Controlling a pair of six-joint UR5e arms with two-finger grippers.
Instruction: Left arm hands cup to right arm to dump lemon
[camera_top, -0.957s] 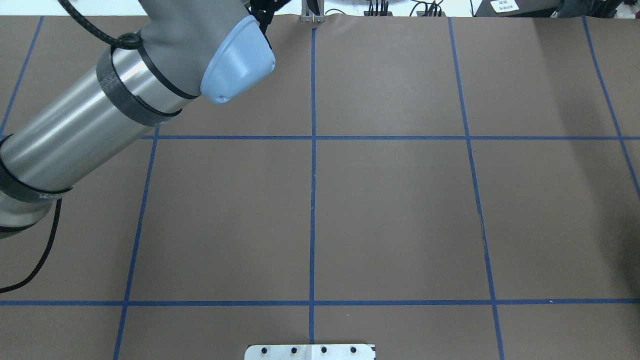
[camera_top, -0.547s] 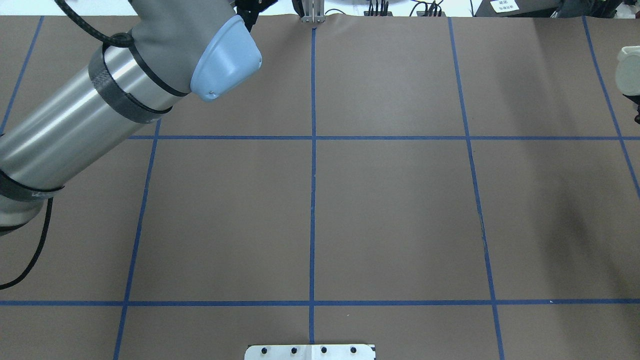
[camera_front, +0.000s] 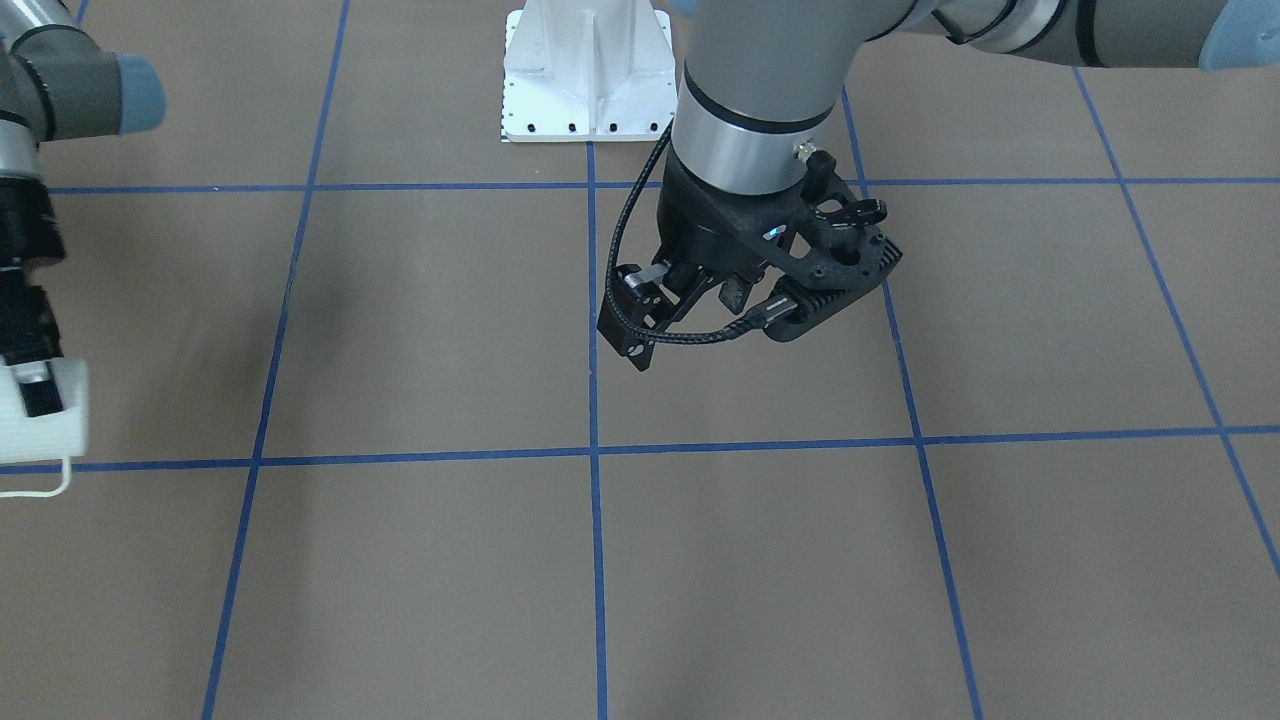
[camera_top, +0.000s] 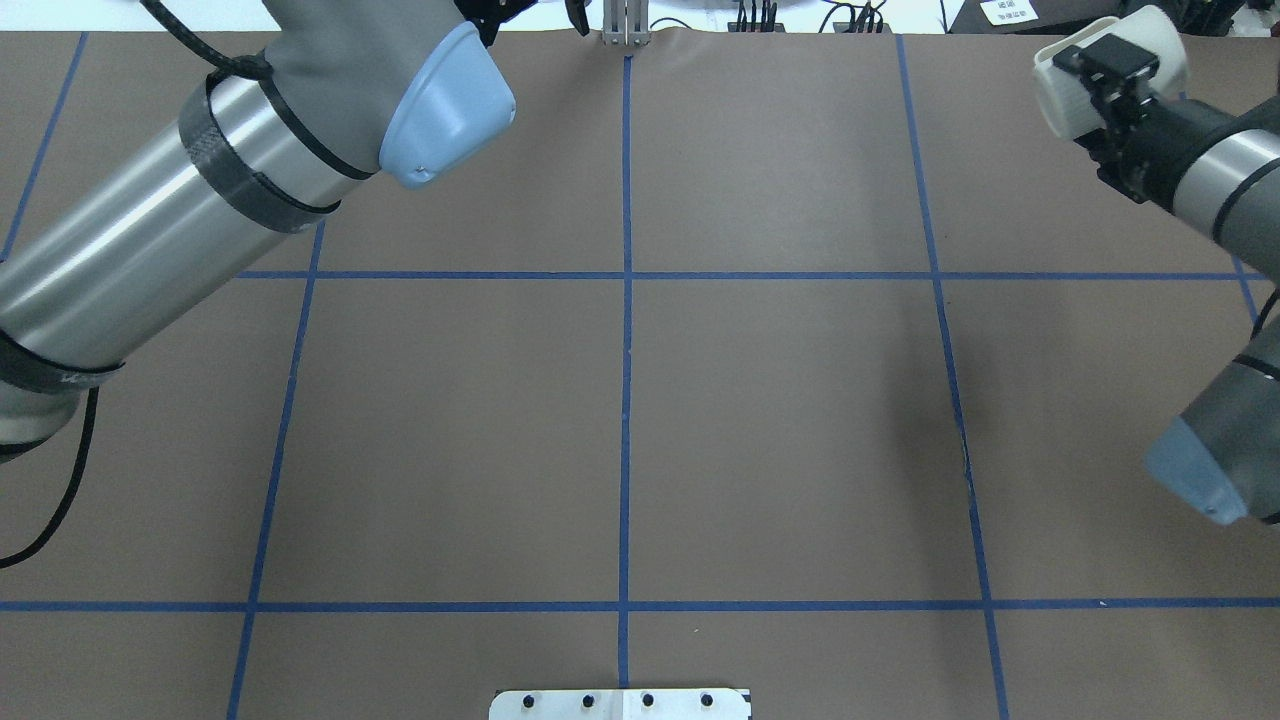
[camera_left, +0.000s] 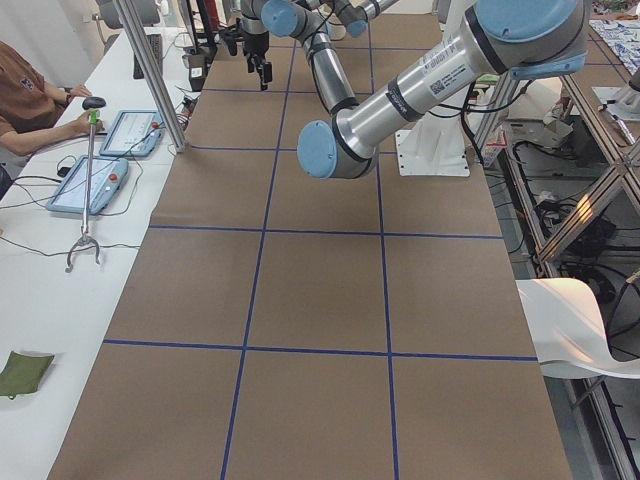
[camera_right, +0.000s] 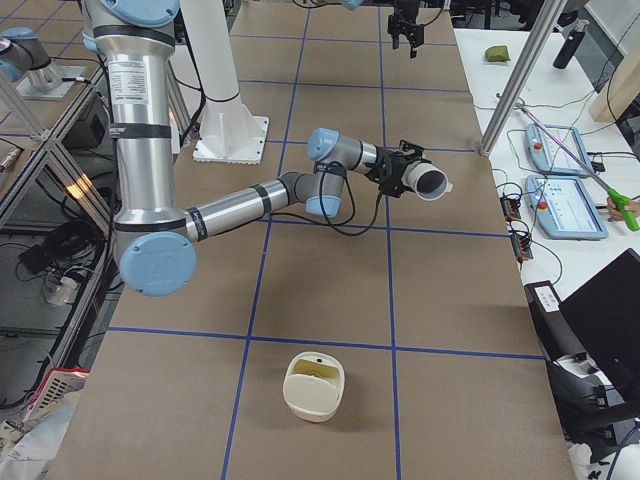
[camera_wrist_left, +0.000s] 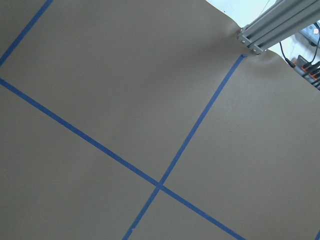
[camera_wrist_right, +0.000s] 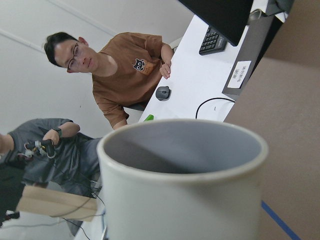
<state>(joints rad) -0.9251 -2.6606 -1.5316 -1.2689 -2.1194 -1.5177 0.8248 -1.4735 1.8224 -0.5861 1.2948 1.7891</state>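
Note:
My right gripper is shut on the white cup and holds it in the air over the table's far right part. The cup lies tilted on its side. It shows at the left edge of the front-facing view with the gripper above it. In the right wrist view the cup's greyish inside shows no lemon. No lemon is clear in any view. My left gripper, with its perforated bracket, hangs open and empty above the table's far middle.
A cream container with something yellowish inside stands on the brown paper at the table's right end. The white base plate is at the robot's side. An aluminium post stands at the far edge. Two people sit beyond the table.
My right arm has come in from the right edge with the cup and moved up toward the far right corner. My left arm has shifted slightly left.

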